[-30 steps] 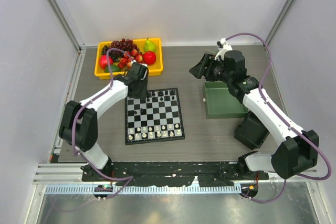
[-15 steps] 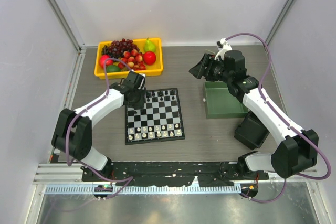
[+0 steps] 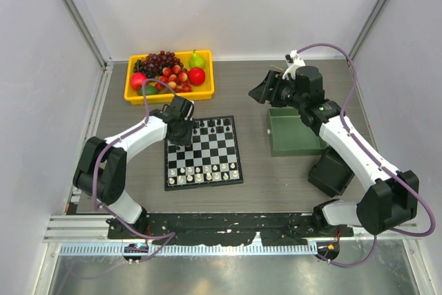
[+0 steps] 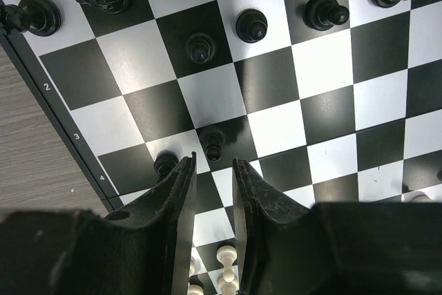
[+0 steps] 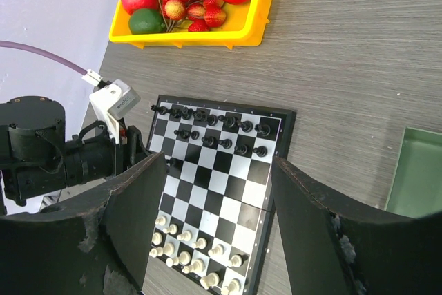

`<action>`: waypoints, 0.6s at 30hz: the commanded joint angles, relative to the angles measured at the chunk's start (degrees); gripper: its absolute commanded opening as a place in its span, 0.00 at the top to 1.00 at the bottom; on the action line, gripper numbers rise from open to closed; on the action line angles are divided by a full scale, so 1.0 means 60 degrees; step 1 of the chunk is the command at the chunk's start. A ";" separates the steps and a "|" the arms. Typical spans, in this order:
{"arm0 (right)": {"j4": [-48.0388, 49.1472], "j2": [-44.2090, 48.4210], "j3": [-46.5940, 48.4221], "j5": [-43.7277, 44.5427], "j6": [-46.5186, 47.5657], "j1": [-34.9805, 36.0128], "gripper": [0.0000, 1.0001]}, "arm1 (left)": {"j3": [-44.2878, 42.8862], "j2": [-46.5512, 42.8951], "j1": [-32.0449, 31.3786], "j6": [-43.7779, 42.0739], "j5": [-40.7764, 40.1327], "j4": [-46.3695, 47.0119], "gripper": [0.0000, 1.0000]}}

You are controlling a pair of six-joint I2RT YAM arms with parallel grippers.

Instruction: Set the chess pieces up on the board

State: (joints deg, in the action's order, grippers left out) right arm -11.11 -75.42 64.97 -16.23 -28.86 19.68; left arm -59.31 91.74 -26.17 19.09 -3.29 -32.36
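Note:
The board lies mid-table. Cream-white chess pieces fill its two near rows and black pieces stand along its far rows. My left gripper hovers over the board's far left part. In the left wrist view its jaws stand narrowly open with nothing between them. A black pawn stands just beyond the tips and another beside the left finger. My right gripper is wide open and empty, held high beyond the board, which shows below it.
A yellow fruit tray with grapes, cherries and apples stands at the far left, just behind my left arm. A green rectangular tray sits right of the board, under my right arm. Grey walls close the sides and back.
My left gripper has moved from the board's far left corner toward me, down over the board's left columns. The right arm has not moved.

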 commanded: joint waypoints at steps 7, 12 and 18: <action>0.0402 0.0001 0.0055 -0.0122 -0.0024 -0.0087 0.31 | -0.0325 0.0119 -0.0032 0.0026 0.0021 0.0296 0.69; 0.0402 -0.0013 0.0055 -0.0137 -0.0024 -0.0102 0.31 | -0.0281 0.0164 -0.0032 0.0084 0.0021 0.0427 0.69; 0.0431 -0.0057 0.0070 -0.0181 -0.0038 -0.0102 0.31 | -0.0340 0.0149 -0.0032 0.0143 -0.0067 0.0456 0.69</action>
State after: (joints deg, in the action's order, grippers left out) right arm -11.09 -75.50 64.97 -16.56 -28.86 19.38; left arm -59.33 92.75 -26.20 19.31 -3.38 -31.68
